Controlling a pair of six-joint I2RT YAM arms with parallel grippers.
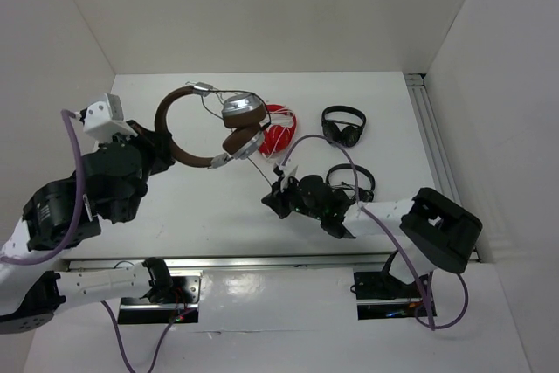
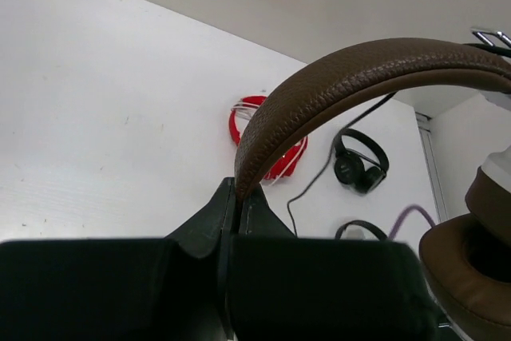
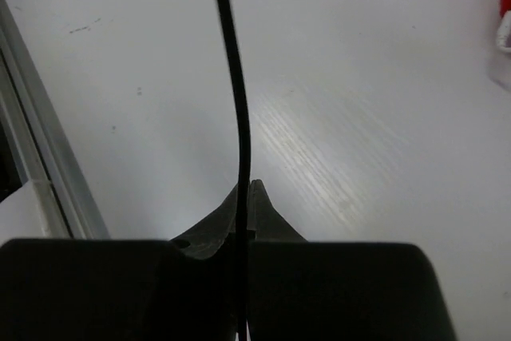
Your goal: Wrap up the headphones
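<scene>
Left end effector (image 1: 164, 151), seen from the top camera, is closed on the brown headband (image 1: 168, 120) of the headphones (image 1: 241, 139), which sit at about 11 o'clock from the middle of the white worktop (image 1: 210, 207). We see the band as a wide open hoop. Its two silver ear cups (image 1: 243, 111) are stacked close together at the hoop's 3 o'clock end. A thin dark cable (image 1: 261, 166) runs from the cups toward 5 o'clock into the right end effector (image 1: 278, 184), which is shut on it. A glossy red pair (image 1: 281, 127) lies just at 3 o'clock of the cups. Two small black pairs (image 1: 343, 125) lie farther toward 3 and 4 o'clock.

From the left wrist, we see the black fingers (image 2: 215, 213) closed on the band near its middle. The grained, leather-look headband (image 2: 335, 77) arches up toward 2 o'clock. A soft, rounded brown ear pad (image 2: 463, 269) fills the 4 o'clock corner. The cable (image 2: 319, 173), the red pair (image 2: 237, 127) and a black pair (image 2: 359, 162) show beneath the arch against the worktop (image 2: 104, 117).

From the right wrist, the tapered black tips (image 3: 243, 191) meet with no gap we can see. The smooth round cable (image 3: 239, 101) rises from between them toward 12 o'clock with a slight bow. Behind it lies the faintly streaked worktop (image 3: 359, 117), and a pale metal rail (image 3: 40, 141) slants along the 9 o'clock side.
</scene>
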